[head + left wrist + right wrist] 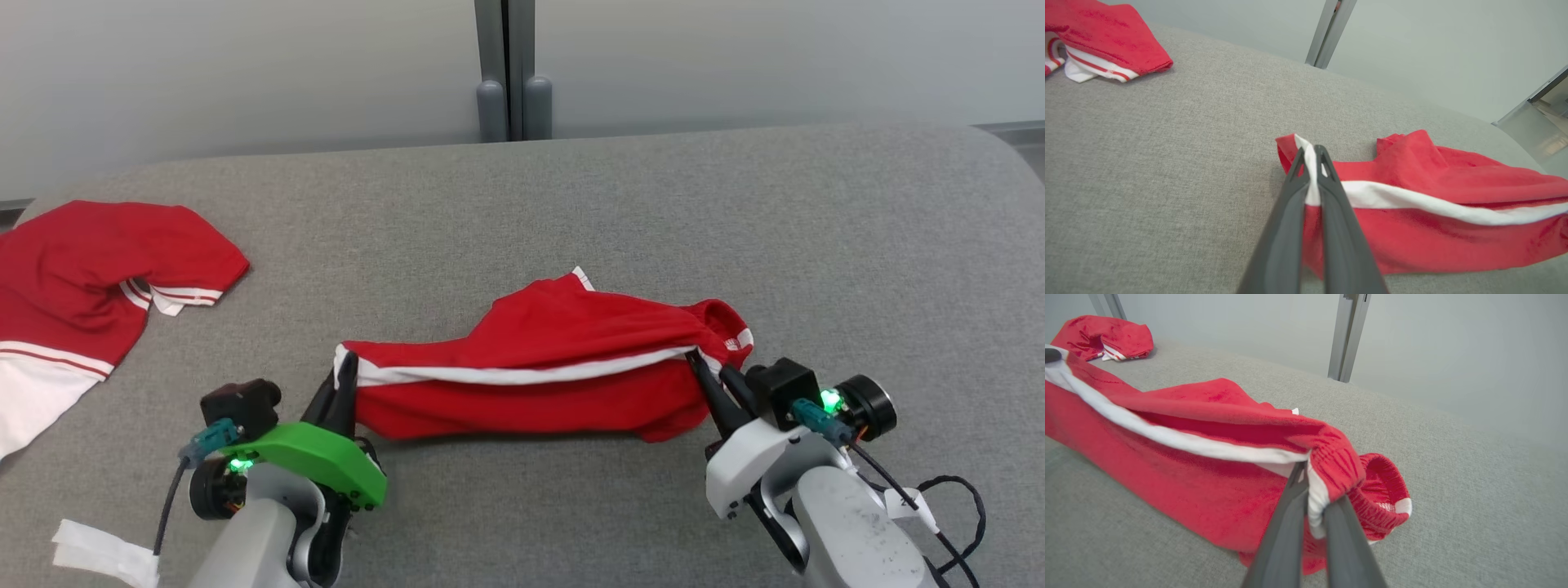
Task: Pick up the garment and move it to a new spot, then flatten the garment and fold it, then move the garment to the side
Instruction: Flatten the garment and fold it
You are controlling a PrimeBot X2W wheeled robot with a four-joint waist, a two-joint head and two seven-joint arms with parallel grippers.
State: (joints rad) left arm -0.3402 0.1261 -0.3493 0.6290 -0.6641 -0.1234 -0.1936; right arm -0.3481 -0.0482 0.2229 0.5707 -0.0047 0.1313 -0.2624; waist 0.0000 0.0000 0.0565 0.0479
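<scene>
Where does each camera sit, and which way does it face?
Head view: above, facing down at the red shorts; left gripper and right gripper pinch their ends.
Left wrist view: along its own fingers at the hem end.
Right wrist view: along its own fingers at the waistband.
Shared: all show the second red garment.

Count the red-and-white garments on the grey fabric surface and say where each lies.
2. A red white-striped garment is pinched between the left gripper and right gripper, midway across the grey fabric surface. A second red-and-white garment lies at its far left, partly out of frame.
</scene>
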